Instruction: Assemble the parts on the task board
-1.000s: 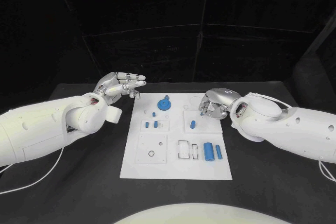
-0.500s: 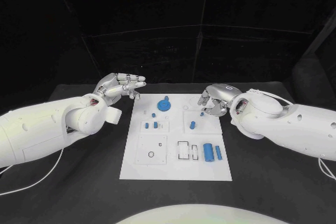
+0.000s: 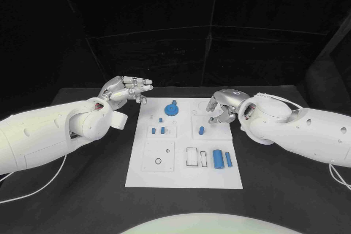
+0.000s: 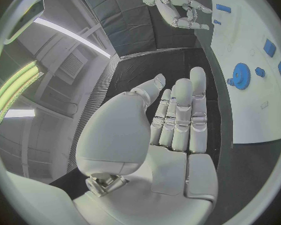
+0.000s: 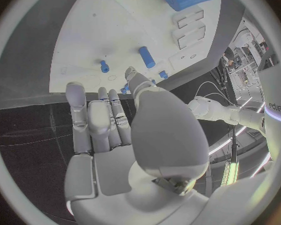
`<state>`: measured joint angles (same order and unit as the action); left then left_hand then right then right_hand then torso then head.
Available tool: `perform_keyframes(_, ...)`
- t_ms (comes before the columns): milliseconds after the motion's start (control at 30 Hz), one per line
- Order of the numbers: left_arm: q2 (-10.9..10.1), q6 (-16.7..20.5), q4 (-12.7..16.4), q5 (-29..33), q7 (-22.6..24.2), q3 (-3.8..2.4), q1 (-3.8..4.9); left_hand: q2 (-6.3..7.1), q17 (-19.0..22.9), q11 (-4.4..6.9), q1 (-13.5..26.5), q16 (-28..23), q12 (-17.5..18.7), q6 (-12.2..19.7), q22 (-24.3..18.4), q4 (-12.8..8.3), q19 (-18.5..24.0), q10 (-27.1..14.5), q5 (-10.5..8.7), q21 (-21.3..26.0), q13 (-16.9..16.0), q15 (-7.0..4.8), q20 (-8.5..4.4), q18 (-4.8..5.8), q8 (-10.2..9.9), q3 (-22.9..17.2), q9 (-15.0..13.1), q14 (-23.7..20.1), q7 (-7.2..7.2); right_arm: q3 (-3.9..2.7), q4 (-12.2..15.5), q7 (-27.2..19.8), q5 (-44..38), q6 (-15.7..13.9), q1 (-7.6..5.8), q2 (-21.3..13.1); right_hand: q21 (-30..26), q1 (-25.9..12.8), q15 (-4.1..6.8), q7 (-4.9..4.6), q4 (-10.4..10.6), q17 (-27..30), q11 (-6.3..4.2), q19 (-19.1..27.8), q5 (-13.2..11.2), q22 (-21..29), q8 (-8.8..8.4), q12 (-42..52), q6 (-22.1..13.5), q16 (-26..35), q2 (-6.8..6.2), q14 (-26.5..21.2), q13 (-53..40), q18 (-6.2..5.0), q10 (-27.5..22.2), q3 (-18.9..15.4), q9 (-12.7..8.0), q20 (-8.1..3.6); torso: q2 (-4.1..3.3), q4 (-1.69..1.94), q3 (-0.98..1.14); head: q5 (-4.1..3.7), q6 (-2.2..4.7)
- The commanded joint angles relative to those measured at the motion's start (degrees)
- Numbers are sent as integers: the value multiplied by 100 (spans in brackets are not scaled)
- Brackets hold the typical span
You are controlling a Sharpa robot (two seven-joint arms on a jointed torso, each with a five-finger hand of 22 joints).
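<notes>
- The black table (image 3: 278, 183) carries the white task board (image 3: 183, 168) at its middle, with bare dark surface along the board's left and right edges and in front of its near edge.
- The left hand (image 3: 126, 90) hangs off the board's far-left corner, over the table, fingers together and lightly curled, grasping nothing.
- The right hand (image 3: 223, 106) sits over the board's far-right corner, fingers bent downward above the surface; I cannot tell whether they pinch anything.
- A blue gear (image 3: 171, 109) stands near the far edge, between the 2 hands and closer to the left one.
- A fat blue cylinder (image 3: 217, 157) and a slimmer blue pin (image 3: 228, 159) lie side by side by the right edge, well nearer than the right hand, beside 2 rectangular slots (image 3: 193, 157).
- A small blue peg (image 3: 201, 130) stands just nearer than the right hand's fingertips.
- Small blue pieces (image 3: 157, 130) sit at the middle-left.
</notes>
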<state>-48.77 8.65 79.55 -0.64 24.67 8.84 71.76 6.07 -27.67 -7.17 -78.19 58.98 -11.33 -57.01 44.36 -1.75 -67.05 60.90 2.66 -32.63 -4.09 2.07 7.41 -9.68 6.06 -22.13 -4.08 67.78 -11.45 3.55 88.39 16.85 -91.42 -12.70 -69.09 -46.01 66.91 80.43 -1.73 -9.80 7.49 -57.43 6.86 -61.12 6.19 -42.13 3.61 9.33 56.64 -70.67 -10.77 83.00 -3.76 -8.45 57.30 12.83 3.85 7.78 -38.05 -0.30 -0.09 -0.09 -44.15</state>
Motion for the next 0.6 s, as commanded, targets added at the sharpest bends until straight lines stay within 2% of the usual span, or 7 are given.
perform_keyframes(33,11,-46,-1,1,-18,-4,9,-23,5,-4,-43,-18,-38,39,-10,6,43,-34,24,40,8,-5,7,-69,-15,41,8,-54,0,-1,-74,-13,-99,202,-6,50,-25,94,-3,-25,20,-1,-19,-7,21,-3,32,66,16,8,114,-18,-6,-56,-26,-108,7,11,0,7,-2,-13,1)
perform_keyframes(200,11,-38,-4,0,-30,-4,8,-23,6,-4,-44,-18,-39,39,-10,6,43,-34,24,40,8,-5,7,-69,-15,42,8,-54,0,2,-164,-39,-104,187,11,121,-16,226,0,-27,8,-16,-23,-42,56,-20,37,136,56,-12,235,-2,-3,-54,-6,-107,8,8,-12,-3,7,6,-12)
perform_keyframes(433,15,-28,-10,0,-37,-4,8,-31,7,-3,-51,-17,-47,39,-12,2,43,-34,25,42,5,-4,8,-70,-10,41,6,-55,0,3,-291,-66,-107,176,21,190,33,445,11,-41,-70,-64,-23,-122,68,-92,32,214,103,-56,392,40,8,-41,62,60,4,-6,-3,2,0,6,-31)
perform_keyframes(600,20,-26,-15,0,-41,-4,8,-31,7,-3,-51,-17,-47,39,-12,2,43,-34,25,42,5,-4,8,-70,-10,41,6,-55,0,3,-353,-95,-107,305,27,237,126,539,25,-45,-110,-164,-35,-238,106,-243,40,247,170,-132,426,100,16,-16,175,243,6,-19,0,-1,-2,5,-52)
